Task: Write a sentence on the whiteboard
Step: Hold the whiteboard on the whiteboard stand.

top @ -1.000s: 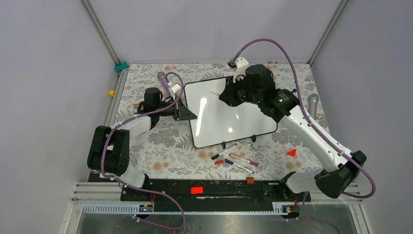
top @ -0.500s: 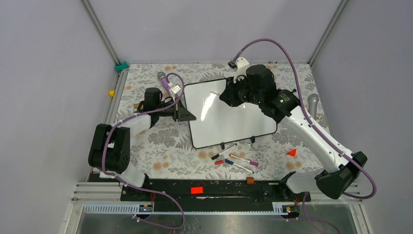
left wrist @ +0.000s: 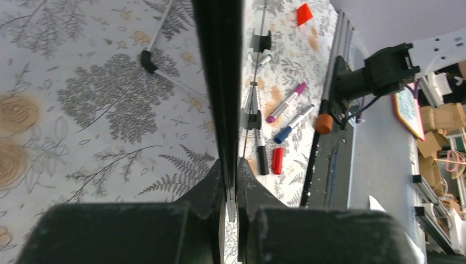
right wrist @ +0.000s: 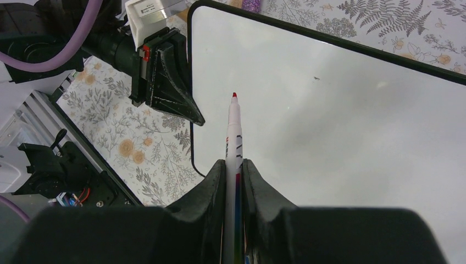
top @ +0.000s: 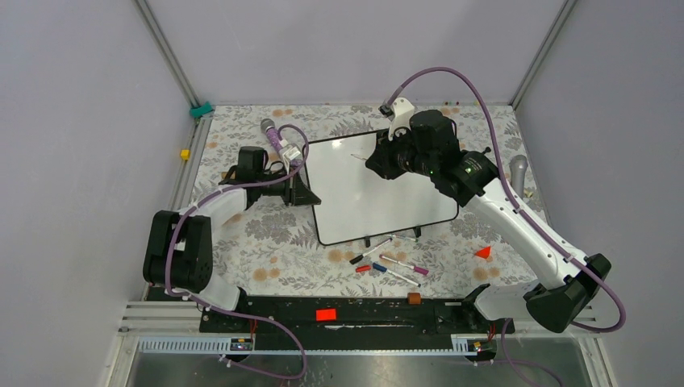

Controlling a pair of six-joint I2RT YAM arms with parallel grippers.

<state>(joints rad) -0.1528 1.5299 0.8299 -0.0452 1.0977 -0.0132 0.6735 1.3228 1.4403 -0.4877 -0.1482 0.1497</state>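
Over on the flowery tablecloth [top: 266, 234]: whiteboard [top: 379, 189] tilted up mid-table.
Left gripper [left wrist: 231, 166] clamped on its left edge, right gripper [right wrist: 234, 165] squeezing a red marker [right wrist: 234, 129], tip pointing over the board near that same edge.

We find the whiteboard [top: 371, 201] on the table [top: 266, 242], near its middle. The left end effector [top: 314, 196] sits at the board's 9 o'clock edge, the rim between its fingers. The right end effector [right wrist: 234, 164] hangs over the 12 o'clock part, a marker [right wrist: 233, 126] between its fingers. Loose markers [top: 401, 264] lie at the board's 6 o'clock.
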